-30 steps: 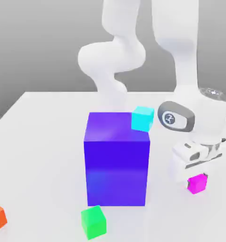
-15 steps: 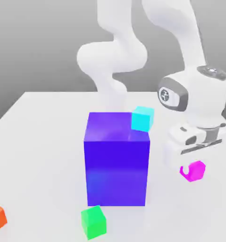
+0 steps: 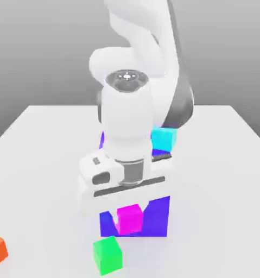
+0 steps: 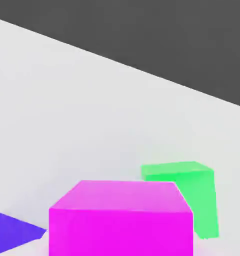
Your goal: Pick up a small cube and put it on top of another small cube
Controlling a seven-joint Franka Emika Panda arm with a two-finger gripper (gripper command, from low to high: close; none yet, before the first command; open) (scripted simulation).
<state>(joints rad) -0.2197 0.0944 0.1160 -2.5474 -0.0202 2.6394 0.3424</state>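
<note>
- No legible text, label, brand, number or sign on any surface.
- Cube faces are plain, unmarked colour.
- Arm housing is plain white; the round cap on top carries only small dots, not readable as characters.

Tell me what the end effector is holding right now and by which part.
The end effector holds the small magenta cube, clamped by its two opposite side faces, lifted off the table near the green cube.
</note>
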